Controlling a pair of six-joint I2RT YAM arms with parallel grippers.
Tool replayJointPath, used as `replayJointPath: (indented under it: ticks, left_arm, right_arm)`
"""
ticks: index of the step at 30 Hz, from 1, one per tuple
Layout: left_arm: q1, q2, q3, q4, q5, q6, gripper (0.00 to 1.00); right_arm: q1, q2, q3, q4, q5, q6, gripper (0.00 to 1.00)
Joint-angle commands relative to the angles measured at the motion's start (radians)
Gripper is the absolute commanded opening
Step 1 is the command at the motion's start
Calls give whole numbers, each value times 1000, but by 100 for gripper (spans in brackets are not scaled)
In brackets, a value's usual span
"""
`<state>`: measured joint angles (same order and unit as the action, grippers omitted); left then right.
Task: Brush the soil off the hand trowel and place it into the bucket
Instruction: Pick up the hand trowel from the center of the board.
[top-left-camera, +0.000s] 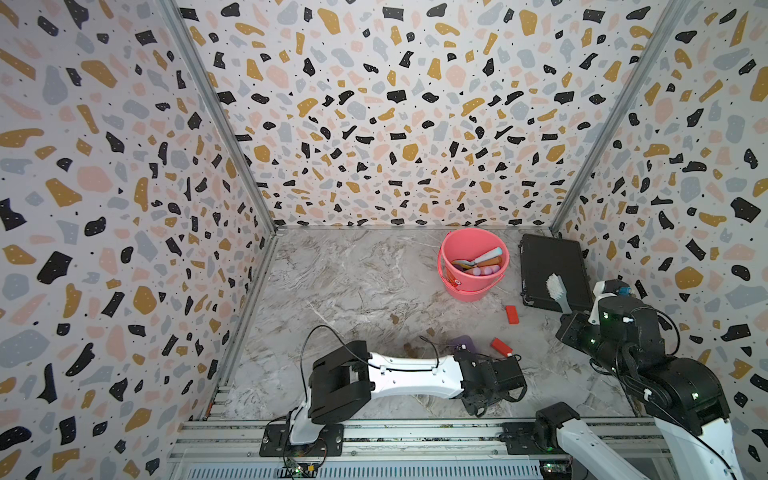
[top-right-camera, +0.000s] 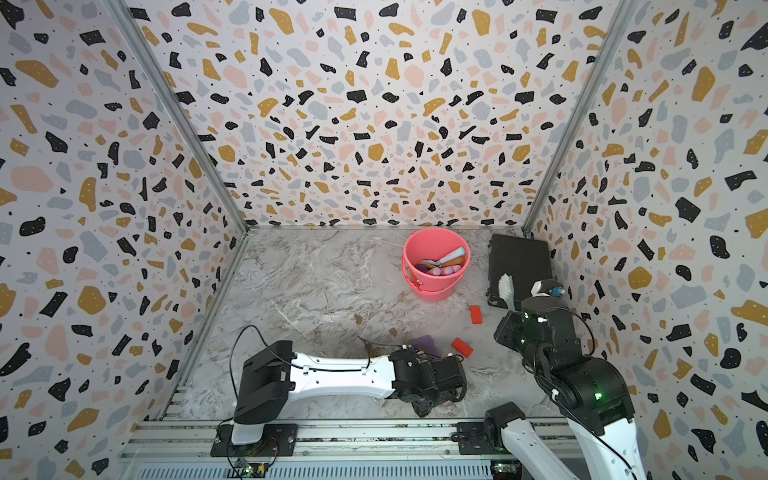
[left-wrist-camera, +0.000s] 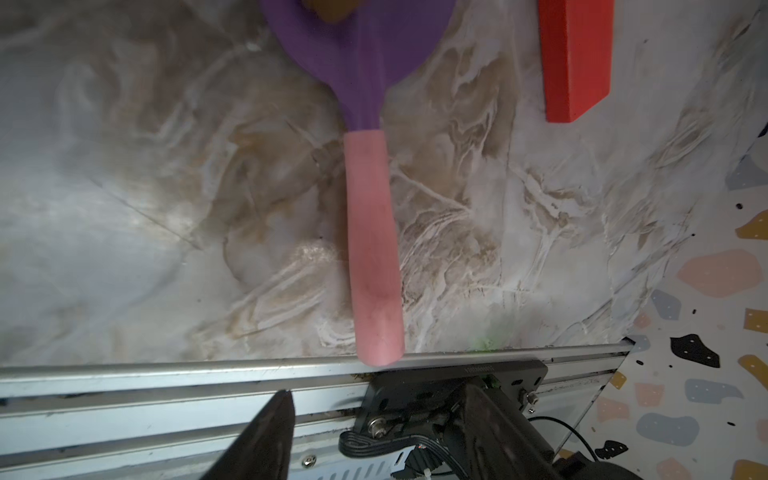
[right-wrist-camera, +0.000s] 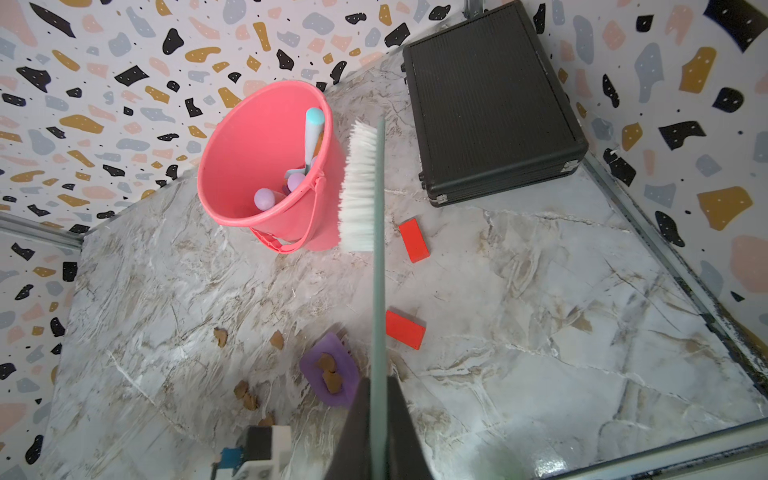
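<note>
Bucket (top-left-camera: 467, 293) upright, several pastel-handled tools (top-left-camera: 478, 264) inside; closed black case (top-left-camera: 552, 266) nearby.

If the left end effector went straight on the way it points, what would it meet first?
Probably the end of the trowel's pink handle, in line with the open left end effector. Depth is unclear; the metal rail beside it might come first.
</note>
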<state>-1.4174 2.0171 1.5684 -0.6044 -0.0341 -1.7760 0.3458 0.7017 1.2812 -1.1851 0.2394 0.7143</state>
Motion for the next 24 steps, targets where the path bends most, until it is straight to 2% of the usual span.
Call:
replayJointPath:
  ticks: [1,6,10,13,16,22,24]
  left_arm:
    - [7,45,41,6,36,0,65]
    - [23,93,41,17,19,34,65]
    - [62,149,39,60,85,80,65]
    - [72,170,61,32,82,115,48]
    - [72,171,77,19,87,136,44]
    - [72,153,83,10,129,202,17]
    - [72,139,84,-16,129,222,13]
  right_arm:
    - [-4,7,25,-24,-13,-13,0]
    - [-4,-2,24,-23,-17,-23,0]
    - [-4,-9,23,-23,-31,-21,0]
    - [-4,-7,20,-24,-36,-28,0]
    - [-3,-2,10,-23,-35,-27,0]
    - [-4,8,-6,-17,-25,-16,0]
    - [-4,8,-5,-16,-22,-15,0]
